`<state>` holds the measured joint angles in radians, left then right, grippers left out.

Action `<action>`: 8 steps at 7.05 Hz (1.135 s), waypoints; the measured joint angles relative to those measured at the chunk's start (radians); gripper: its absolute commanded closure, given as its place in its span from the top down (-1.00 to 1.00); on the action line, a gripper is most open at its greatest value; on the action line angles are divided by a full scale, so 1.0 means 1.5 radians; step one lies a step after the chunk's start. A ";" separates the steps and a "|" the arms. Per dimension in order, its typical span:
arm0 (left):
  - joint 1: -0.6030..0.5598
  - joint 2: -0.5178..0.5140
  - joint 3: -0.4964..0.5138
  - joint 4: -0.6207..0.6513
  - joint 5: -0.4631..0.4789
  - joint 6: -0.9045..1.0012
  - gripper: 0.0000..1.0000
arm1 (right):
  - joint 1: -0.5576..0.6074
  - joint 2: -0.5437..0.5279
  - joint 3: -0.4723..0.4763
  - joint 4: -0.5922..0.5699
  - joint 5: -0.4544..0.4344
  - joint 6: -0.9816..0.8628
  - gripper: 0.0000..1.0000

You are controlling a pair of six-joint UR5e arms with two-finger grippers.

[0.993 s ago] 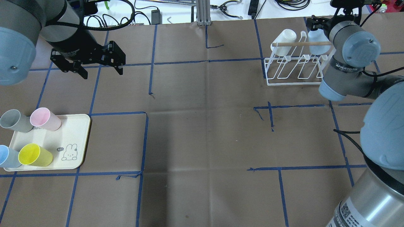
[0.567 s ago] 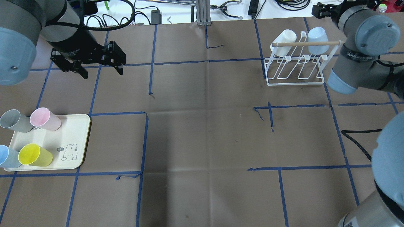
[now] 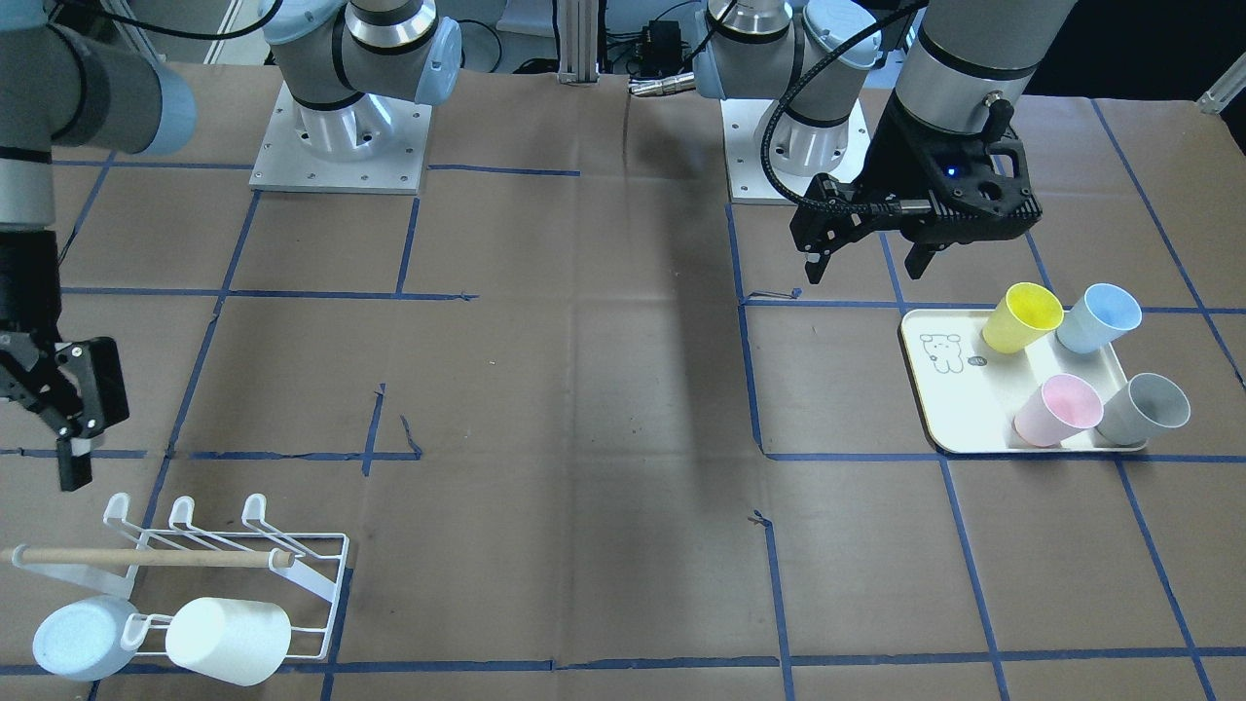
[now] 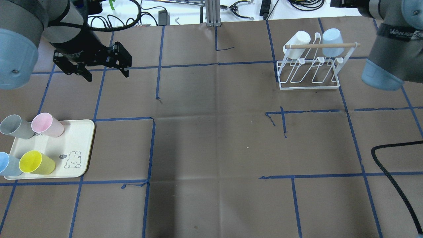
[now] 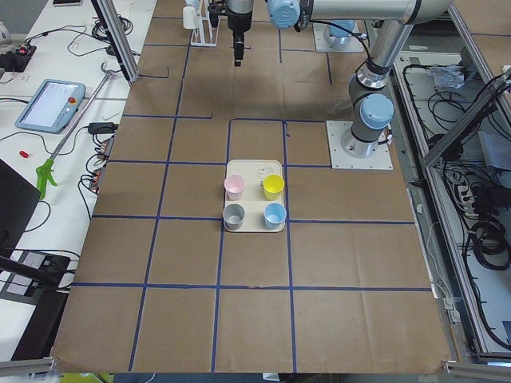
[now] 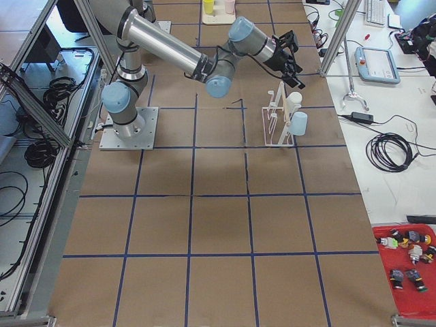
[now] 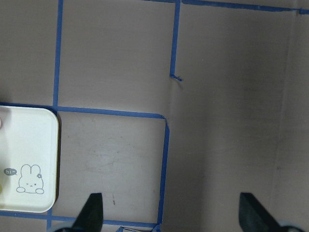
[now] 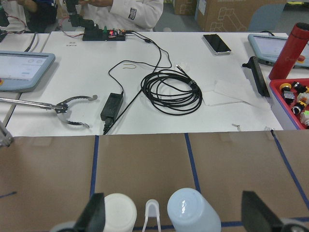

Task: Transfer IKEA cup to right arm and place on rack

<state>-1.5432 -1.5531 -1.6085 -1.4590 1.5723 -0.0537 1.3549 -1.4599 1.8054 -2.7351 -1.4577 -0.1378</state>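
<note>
A: Where is the cup of the task?

B: The light-blue cup (image 4: 331,41) sits upside down on a prong of the rack (image 4: 309,71), on the rack's far side from the robot. It is at the end nearer to the right arm (image 4: 390,49). A white cup (image 4: 297,39) hangs on the same row, just beside it, with a wire loop between them. The wooden dowel (image 4: 320,46) runs across in front of both.

A: Does the right gripper (image 6: 291,60) hold something?

B: No. Its jaws stand wide apart and between them is nothing. It hangs in the air near the rack and touches no cup. Its wrist camera looks down over the bottoms of the two cups.

A: And the left gripper (image 4: 107,71)?

B: Also spread wide, and empty. It hovers over the brown table (image 4: 211,132), well apart from the rack.

A: What else is on the table?

B: A cream tray (image 4: 79,132) with a rabbit drawing, near the left arm. Four cups stand on it with their mouths up: yellow (image 4: 34,162), blue (image 4: 8,164), pink (image 4: 46,125) and grey (image 4: 15,126). Blue tape lines divide the table in squares.
</note>
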 measured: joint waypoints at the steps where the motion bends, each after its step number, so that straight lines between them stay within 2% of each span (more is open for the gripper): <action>1: 0.000 -0.001 -0.001 0.000 0.000 0.000 0.98 | 0.017 -0.034 -0.001 0.102 0.002 0.002 1.00; 5: 0.000 -0.008 -0.004 0.001 -0.001 0.000 0.98 | 0.087 -0.114 -0.001 0.422 0.006 0.010 1.00; 6: 0.000 -0.009 -0.003 0.001 -0.001 0.000 0.98 | 0.100 -0.134 -0.001 0.487 0.005 0.041 1.00; 8: 0.000 -0.009 -0.002 0.001 -0.001 0.000 0.98 | 0.126 -0.149 -0.003 0.557 -0.010 0.123 1.00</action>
<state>-1.5431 -1.5661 -1.6114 -1.4583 1.5708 -0.0537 1.5445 -1.6840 1.8009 -1.8997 -1.4731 0.0462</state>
